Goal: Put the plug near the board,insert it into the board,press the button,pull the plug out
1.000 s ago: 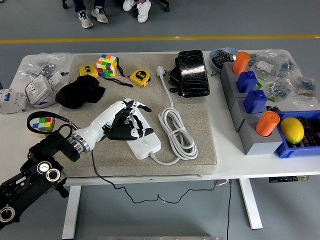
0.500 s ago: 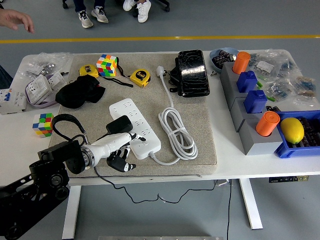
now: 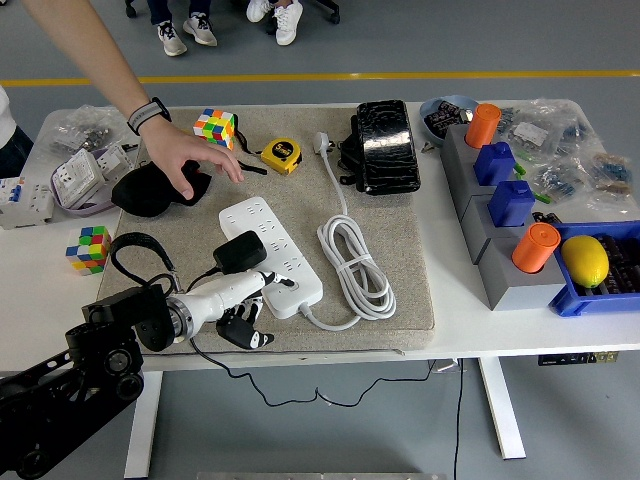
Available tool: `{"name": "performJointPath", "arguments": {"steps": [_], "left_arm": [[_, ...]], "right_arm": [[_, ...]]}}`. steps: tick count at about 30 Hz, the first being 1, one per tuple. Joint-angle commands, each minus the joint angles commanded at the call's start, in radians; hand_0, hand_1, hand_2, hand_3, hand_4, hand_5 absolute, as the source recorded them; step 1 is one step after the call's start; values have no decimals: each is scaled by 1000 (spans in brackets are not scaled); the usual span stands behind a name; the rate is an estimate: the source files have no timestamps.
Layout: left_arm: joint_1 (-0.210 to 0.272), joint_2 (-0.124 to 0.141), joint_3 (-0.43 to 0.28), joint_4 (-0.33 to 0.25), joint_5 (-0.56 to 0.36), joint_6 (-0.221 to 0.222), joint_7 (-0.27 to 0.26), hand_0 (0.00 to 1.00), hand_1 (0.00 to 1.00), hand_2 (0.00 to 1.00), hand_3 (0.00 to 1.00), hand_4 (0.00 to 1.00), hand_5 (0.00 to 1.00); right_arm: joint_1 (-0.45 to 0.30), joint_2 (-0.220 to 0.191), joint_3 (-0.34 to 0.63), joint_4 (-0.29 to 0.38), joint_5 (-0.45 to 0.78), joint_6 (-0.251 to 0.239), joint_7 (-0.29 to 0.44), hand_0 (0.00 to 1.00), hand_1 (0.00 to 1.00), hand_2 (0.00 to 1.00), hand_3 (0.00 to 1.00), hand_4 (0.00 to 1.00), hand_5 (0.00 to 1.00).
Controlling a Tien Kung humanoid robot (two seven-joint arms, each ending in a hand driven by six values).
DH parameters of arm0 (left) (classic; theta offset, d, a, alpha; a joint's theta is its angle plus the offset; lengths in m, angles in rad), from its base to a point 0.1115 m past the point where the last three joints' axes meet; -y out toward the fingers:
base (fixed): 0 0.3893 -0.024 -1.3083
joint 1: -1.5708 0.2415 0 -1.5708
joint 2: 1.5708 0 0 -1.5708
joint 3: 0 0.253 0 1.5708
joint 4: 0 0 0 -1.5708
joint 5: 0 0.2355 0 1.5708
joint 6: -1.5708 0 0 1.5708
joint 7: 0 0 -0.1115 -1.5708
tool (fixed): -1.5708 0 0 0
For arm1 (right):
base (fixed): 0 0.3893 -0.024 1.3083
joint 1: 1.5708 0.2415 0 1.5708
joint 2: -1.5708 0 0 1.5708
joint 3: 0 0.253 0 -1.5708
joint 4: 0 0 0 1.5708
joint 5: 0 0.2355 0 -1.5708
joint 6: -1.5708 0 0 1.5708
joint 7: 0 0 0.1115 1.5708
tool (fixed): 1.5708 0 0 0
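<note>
- We cannot read any brand or label: the yellow tape measure [image 3: 280, 156] at upper centre carries a dark label, but its print is too small to make out.
- At the right of the frame, a blue bin [image 3: 570, 303] holds a yellow lemon [image 3: 584, 261].
- Beside it, a grey stepped rack [image 3: 505, 282] carries two orange cylinders and two blue blocks.
- At the upper right, a blue bowl [image 3: 436, 104] holds small dark pieces, and clear bags [image 3: 585, 165] of small parts lie on the counter [image 3: 470, 335].
- At the upper left, more clear bags [image 3: 85, 127] sit near a white switch box [image 3: 76, 178].
- The white power strip [image 3: 270, 253], the board of the task, lies at centre left on the grey mat [image 3: 400, 250], with its white cable [image 3: 355, 265] coiled just to its right.
- The black plug [image 3: 240, 251] stands on the strip's lower left part; we cannot tell whether its pins are fully seated.
- The left robot hand [image 3: 240, 312] sits at the lower left, just below the plug, index finger stretched out over the strip's lower end, the other fingers curled under and gripping nothing that we can see.
- A person's hand [image 3: 185, 155] reaches in from the upper left with fingers spread, over a black cloth item [image 3: 150, 192] and just above the strip.
- One colour cube [image 3: 215, 127] sits at the upper left of the mat, and another [image 3: 87, 247] lies on the counter at the left.
- A black case [image 3: 385, 145] lies at upper centre.
</note>
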Motion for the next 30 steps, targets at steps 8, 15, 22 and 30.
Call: {"name": "performJointPath", "arguments": {"steps": [8,15,22,30], "left_arm": [[14,6,-26,-19,-18,49,-69,50,85,153,869,784,2],[14,2,-72,34,-186,315,-350,196,227,378,566,925,183],[-1,-21,-82,149,-31,579,-534,371,500,528,560,998,330],[-14,-34,-85,228,133,577,-385,506,634,641,673,998,436]], "right_arm": [[-2,1,7,0,-3,-1,1,472,581,529,509,848,350],[-2,1,2,0,-1,0,1,472,580,528,509,847,349],[-1,1,18,4,-16,0,1,471,581,528,509,848,349],[-2,1,14,3,-12,1,1,471,581,528,509,849,348]]}}
